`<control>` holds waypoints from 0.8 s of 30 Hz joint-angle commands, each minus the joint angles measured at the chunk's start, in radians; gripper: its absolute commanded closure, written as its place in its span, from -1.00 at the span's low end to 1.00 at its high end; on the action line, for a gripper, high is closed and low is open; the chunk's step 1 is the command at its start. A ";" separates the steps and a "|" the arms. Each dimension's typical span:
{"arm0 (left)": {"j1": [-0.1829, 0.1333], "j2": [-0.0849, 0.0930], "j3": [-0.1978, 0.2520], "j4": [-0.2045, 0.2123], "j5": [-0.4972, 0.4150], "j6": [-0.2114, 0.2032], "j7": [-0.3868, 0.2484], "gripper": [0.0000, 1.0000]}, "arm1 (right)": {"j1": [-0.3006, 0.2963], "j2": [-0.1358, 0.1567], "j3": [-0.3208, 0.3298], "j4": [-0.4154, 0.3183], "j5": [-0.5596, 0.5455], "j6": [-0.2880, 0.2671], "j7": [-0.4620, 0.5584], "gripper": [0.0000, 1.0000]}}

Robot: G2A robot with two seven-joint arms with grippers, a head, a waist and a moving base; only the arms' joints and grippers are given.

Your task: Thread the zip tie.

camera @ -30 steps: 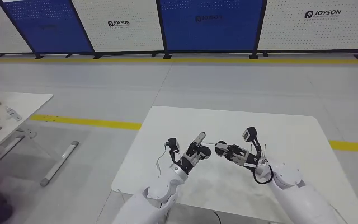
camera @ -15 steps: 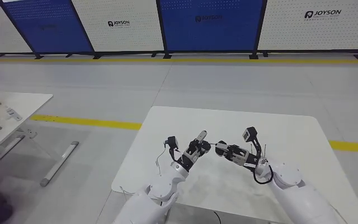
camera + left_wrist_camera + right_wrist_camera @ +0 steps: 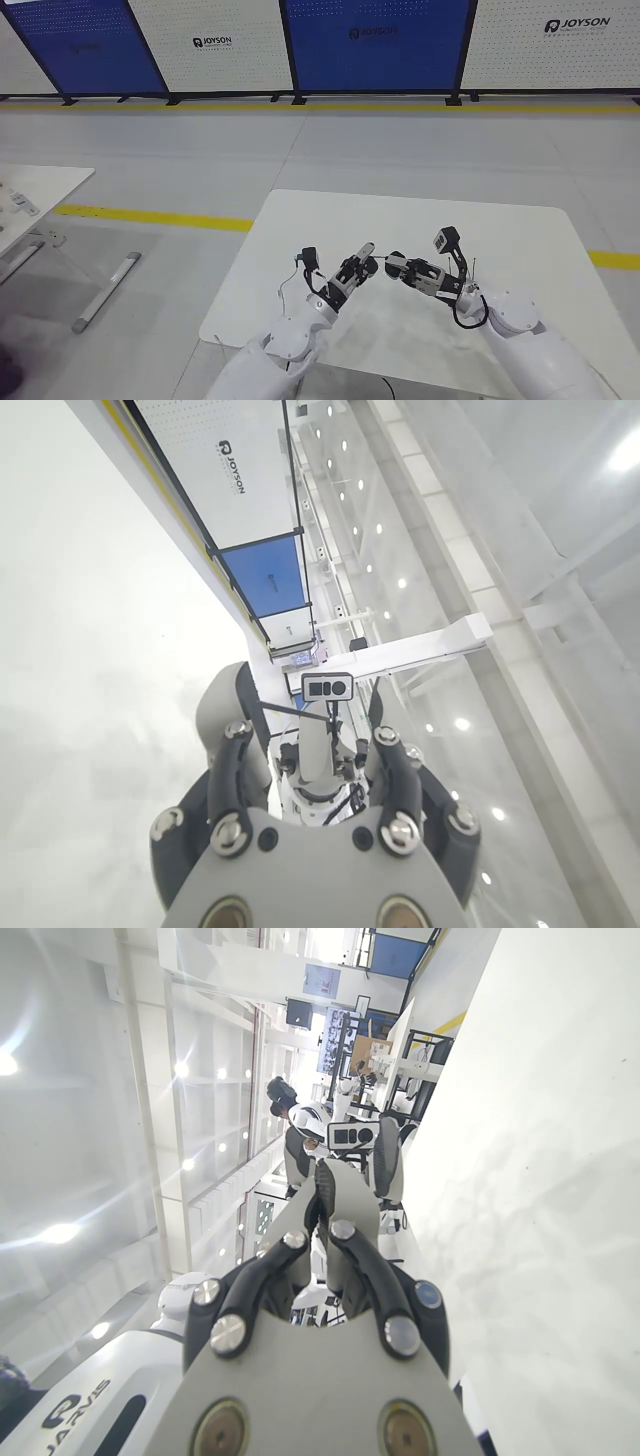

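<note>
Zip tie (image 3: 295, 711) in R tool (image 3: 391, 261), mid-table (image 3: 500, 240)

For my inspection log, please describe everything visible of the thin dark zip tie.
The thin dark zip tie is a narrow, straight strip, plastic by its look, held above the white table. One end sits in the shut right gripper; the other reaches toward a finger of the open left gripper.

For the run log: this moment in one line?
left gripper: open | right gripper: shut on zip tie | zip tie: end reaches into left gripper | both above table
</note>
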 commanded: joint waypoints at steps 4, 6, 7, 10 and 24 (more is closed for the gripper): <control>0.005 -0.001 -0.004 0.001 0.004 0.000 0.000 0.32 | 0.000 0.000 0.000 0.000 0.000 0.000 0.000 1.00; 0.005 -0.002 -0.006 0.002 0.001 -0.002 0.001 0.46 | 0.000 0.000 0.000 0.000 0.000 0.000 0.000 1.00; 0.005 -0.002 -0.006 0.002 0.001 -0.002 0.000 0.54 | 0.000 0.000 0.000 0.000 0.000 0.000 0.000 1.00; 0.006 -0.003 -0.006 0.003 0.000 0.000 -0.002 0.56 | 0.000 0.000 0.000 0.000 0.000 0.000 0.000 1.00; 0.020 -0.005 -0.014 -0.012 0.007 0.000 -0.013 1.00 | 0.000 0.000 0.000 0.000 0.000 0.000 0.000 1.00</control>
